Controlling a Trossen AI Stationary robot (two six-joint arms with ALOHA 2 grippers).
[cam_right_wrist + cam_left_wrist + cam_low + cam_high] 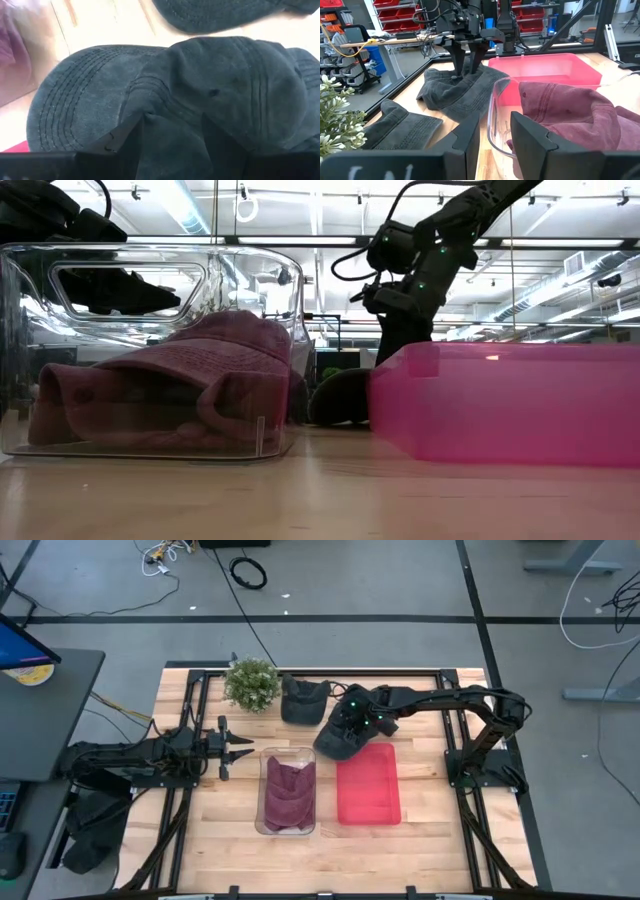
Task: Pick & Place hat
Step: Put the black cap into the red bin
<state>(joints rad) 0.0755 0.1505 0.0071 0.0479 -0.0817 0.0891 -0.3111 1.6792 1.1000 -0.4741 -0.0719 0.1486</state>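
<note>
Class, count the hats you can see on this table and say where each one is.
3. A maroon hat lies in the clear bin. One dark hat sits under the right gripper, beside the pink bin. Another dark hat lies beside the plant. None appears hidden.
</note>
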